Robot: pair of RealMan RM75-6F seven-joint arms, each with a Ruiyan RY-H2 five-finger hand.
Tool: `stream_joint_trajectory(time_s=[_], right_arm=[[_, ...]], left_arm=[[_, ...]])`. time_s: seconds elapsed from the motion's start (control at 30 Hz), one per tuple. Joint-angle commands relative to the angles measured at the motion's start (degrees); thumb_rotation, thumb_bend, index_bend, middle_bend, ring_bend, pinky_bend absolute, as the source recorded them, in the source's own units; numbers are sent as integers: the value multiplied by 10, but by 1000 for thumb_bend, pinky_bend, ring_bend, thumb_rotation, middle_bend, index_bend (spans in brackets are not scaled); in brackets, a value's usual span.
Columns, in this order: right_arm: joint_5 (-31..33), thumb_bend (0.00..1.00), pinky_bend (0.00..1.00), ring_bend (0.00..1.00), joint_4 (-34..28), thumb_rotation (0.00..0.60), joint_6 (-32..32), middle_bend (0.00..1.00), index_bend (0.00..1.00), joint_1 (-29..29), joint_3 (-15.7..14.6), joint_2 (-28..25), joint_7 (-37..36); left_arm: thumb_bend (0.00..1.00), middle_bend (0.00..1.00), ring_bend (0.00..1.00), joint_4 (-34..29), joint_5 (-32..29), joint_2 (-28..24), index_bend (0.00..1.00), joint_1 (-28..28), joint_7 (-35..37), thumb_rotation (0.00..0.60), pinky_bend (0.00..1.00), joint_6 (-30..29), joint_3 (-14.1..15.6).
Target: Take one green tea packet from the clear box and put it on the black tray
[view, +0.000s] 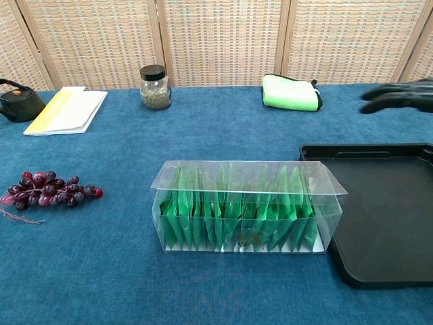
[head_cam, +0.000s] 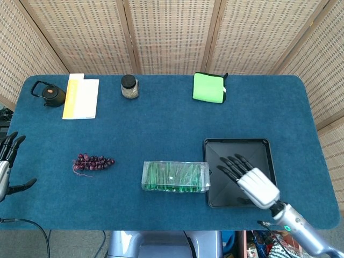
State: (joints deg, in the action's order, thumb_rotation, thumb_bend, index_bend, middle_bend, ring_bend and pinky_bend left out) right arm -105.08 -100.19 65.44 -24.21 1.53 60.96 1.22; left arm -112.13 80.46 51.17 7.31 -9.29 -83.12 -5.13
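The clear box (head_cam: 175, 176) (view: 247, 205) stands near the table's front, filled with several upright green tea packets (view: 237, 213). The black tray (head_cam: 236, 153) (view: 385, 217) lies just to its right and has nothing on it. My right hand (head_cam: 248, 177) (view: 400, 96) hovers above the tray with fingers spread toward the box, holding nothing. My left hand (head_cam: 6, 164) stays at the table's left edge, fingers apart and holding nothing.
A bunch of dark grapes (head_cam: 92, 162) lies left of the box. Along the far edge sit a black teapot (head_cam: 49, 94), a yellow-and-white booklet (head_cam: 80, 97), a lidded jar (head_cam: 129, 86) and a folded green cloth (head_cam: 209, 87).
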Motion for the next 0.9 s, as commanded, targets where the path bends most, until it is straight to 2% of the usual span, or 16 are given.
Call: stream_joint_trajectory(time_s=[0.03, 0.37, 0.47, 0.77, 0.9], right_arm=[[23, 13, 0, 0, -7, 600, -44, 0, 124, -38, 24, 21, 2], [107, 126, 0, 0, -37, 600, -123, 0, 140, -91, 52, 63, 46], [139, 138, 0, 0, -49, 600, -152, 0, 140, -113, 63, 94, 82], [219, 190, 0, 0, -49, 600, -167, 0, 161, -139, 83, 152, 147], [266, 227, 0, 0, -30, 600, -174, 0, 163, -159, 92, 190, 194]], left_arm=[[65, 0, 0, 1, -2, 1, 0, 2, -4, 600, 0, 3, 0], [64, 0, 0, 1, -7, 7, 0, 8, -17, 600, 0, 10, 0], [64, 0, 0, 2, -15, 9, 0, 10, -20, 600, 0, 14, -2], [65, 0, 0, 2, -21, 7, 0, 12, -17, 600, 0, 15, -3], [64, 0, 0, 4, -23, 4, 0, 12, -7, 600, 0, 16, -4]])
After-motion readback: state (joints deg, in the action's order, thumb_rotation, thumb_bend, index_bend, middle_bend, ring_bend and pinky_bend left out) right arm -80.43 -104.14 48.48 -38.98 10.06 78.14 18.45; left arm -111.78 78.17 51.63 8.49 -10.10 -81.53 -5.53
